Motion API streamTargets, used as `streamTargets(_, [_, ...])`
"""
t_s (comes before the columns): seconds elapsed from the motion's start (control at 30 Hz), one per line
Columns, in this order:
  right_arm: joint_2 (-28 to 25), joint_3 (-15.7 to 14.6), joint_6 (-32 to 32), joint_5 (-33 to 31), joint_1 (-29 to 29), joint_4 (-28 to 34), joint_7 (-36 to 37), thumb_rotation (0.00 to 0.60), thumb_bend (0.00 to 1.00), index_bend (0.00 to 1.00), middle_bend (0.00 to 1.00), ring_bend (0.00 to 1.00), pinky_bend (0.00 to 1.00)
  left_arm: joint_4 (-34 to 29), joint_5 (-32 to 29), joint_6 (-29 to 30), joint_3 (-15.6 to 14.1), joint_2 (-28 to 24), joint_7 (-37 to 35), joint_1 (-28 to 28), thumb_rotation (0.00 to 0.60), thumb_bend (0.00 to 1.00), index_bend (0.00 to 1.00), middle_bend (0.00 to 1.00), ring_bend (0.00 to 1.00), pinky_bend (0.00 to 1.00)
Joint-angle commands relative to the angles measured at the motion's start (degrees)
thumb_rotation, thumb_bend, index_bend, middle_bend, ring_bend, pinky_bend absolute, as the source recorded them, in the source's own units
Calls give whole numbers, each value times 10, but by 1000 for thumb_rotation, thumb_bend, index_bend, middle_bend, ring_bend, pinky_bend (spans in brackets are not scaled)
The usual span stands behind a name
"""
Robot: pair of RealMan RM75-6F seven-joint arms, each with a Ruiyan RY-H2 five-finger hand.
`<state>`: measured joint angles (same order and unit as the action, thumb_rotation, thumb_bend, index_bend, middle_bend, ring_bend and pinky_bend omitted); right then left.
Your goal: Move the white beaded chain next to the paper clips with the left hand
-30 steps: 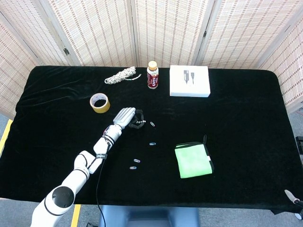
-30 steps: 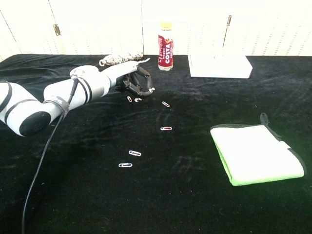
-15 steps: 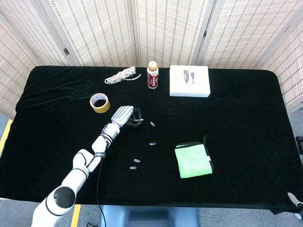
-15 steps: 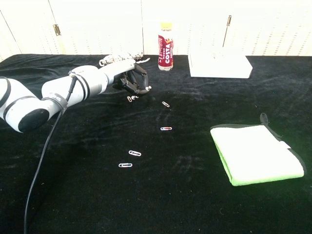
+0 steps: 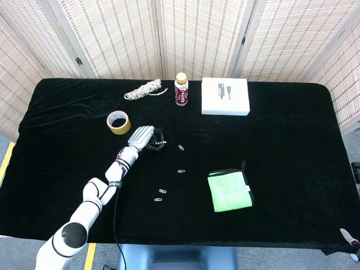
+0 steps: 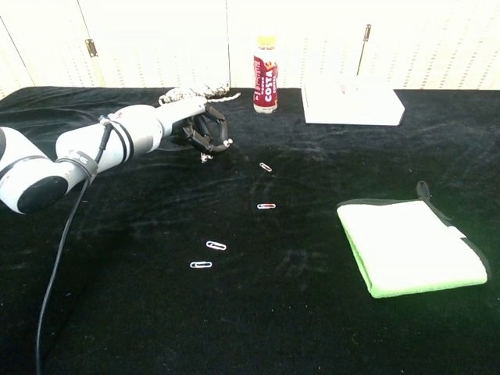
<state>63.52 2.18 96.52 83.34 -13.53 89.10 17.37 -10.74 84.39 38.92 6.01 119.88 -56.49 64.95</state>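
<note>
Meanwhile, the left hand (image 5: 142, 136) is hovering over the black table (image 5: 281, 140), fingers (image 6: 212, 133) curling inward around nothing I can make out; a small pale bit below them is too small to identify. It is lying between the paper clips (image 5: 181, 148) to the right and the coiled rope, which is resting far back beside the bottle (image 5: 180, 89), untouched.
</note>
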Motion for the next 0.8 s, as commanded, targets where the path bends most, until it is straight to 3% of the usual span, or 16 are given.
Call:
streamTargets(0.03, [-1, -1, -3, 2, 1, -1, 4, 600, 9, 0, 0, 0, 0, -10, -2, 28, 3, -8, 7, -6, 600, 514, 886, 1000, 1000, 1000])
streamTargets(0.2, [-7, -4, -13, 12, 6, -5, 15, 600, 9, 0, 0, 0, 0, -66, -15, 84, 17, -30, 32, -33, 600, 514, 886, 1000, 1000, 1000])
streamTargets(0.33, [-10, -9, -14, 29, 11, -7, 20, 600, 9, 0, 0, 0, 0, -154, -25, 131, 26, -60, 85, -64, 600, 514, 886, 1000, 1000, 1000])
streamTargets(0.63, [-15, -23, -7, 66, 15, -11, 30, 600, 9, 0, 0, 0, 0, -462, -77, 183, 39, -146, 302, -144, 600, 513, 886, 1000, 1000, 1000])
streamTargets(0.8, [-11, -34, 19, 95, 7, -19, 29, 600, 9, 0, 0, 0, 0, -578, -101, 211, 41, -173, 415, -173, 600, 514, 886, 1000, 1000, 1000])
